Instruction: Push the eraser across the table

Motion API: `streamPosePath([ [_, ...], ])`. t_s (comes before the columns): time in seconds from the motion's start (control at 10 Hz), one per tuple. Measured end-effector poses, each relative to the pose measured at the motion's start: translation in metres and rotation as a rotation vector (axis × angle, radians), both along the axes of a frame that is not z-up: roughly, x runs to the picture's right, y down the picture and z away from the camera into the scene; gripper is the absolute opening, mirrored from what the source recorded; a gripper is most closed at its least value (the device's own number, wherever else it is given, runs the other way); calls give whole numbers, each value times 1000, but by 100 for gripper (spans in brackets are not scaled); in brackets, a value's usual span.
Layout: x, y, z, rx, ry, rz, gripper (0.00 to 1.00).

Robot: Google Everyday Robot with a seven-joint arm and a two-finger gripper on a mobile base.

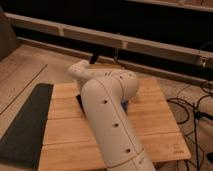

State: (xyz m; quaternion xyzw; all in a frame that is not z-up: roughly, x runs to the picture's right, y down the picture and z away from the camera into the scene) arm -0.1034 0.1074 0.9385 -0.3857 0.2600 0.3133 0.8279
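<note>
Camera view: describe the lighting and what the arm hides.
Camera view: warm, dim light, dark background. The white arm covers the middle of the table; the eraser peeks out, dark, just picture-left of it. The claw is hidden behind the arm.

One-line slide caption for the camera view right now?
White robot arm sweeps over the bamboo table, hiding the gripper and the eraser; blue block peeks out; dark mat lies alongside.
</note>
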Motion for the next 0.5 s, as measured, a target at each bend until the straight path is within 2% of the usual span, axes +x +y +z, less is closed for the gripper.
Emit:
streamPosePath([
  [0.1,-19,3,0,-12,-40,2,0],
  [0.5,-103,-6,-11,-2,-238,37,0],
])
